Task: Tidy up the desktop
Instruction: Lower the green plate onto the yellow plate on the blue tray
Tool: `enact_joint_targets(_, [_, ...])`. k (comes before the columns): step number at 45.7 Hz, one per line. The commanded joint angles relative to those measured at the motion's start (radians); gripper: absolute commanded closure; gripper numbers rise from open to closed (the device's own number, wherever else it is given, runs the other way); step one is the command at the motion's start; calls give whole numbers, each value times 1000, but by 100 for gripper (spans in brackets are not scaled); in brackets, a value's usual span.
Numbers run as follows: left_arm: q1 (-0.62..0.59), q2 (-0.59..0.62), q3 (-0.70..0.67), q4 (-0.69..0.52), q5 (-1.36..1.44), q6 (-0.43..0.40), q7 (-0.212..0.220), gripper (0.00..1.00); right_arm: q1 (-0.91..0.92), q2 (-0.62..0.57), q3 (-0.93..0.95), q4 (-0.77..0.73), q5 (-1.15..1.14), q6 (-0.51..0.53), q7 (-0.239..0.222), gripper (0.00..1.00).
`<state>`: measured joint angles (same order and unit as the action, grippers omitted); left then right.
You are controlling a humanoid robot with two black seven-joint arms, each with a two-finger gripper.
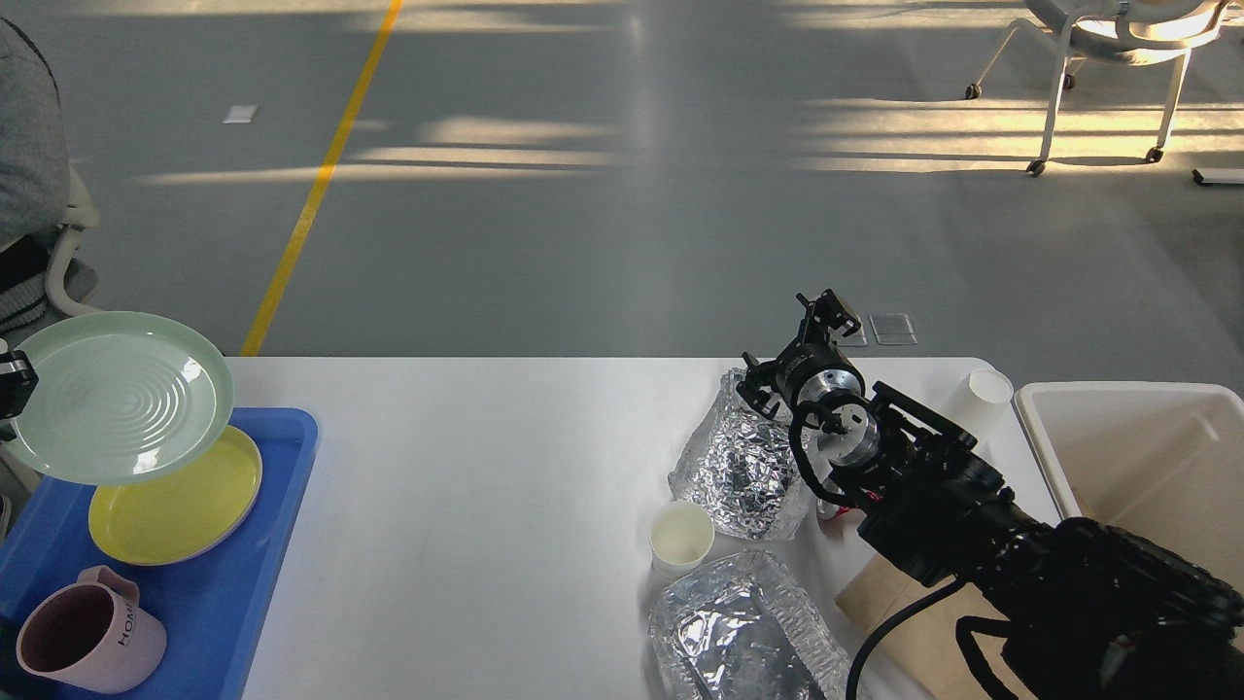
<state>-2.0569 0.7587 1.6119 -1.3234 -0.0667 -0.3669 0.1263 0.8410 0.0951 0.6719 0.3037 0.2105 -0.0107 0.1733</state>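
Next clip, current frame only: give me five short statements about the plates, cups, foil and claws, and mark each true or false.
1. The green plate is held up above the yellow plate. True.
2. The pink mug stands on the desktop beside the foil. False: it stands in the blue tray, at its near end.
3. Two crumpled foil pieces lie on the right half of the desktop, the farther foil and the nearer foil. True.
4. The small paper cup lies tipped on its side. False: it stands upright, mouth up, between the two foils.
5. The right claw grips the tall cup. False: it holds nothing visible and sits apart from that cup.
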Motion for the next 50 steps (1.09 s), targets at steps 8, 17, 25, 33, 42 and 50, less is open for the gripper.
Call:
enact_joint_targets(8, [302, 59, -174, 188, -2, 132, -2, 100, 1, 0, 0, 0, 1, 0, 0, 0])
enact_joint_targets(17, [451, 50, -276, 262, -2, 233, 1, 100, 0, 0, 0, 0, 0, 0, 0, 0])
enact_joint_targets(25, [541, 45, -331, 285, -2, 304, 3, 100, 0, 0, 0, 0, 1, 0, 0, 0])
enact_joint_targets(33, [621, 36, -388, 308, -2, 315, 3, 99, 0, 0, 0, 0, 0, 0, 0, 0])
enact_joint_targets(42, [672, 2, -432, 309, -2, 315, 6, 98, 1, 0, 0, 0, 1, 0, 0, 0])
enact_joint_targets(50, [673, -6, -463, 308, -1, 313, 12, 98, 0, 0, 0, 0, 0, 0, 0, 0])
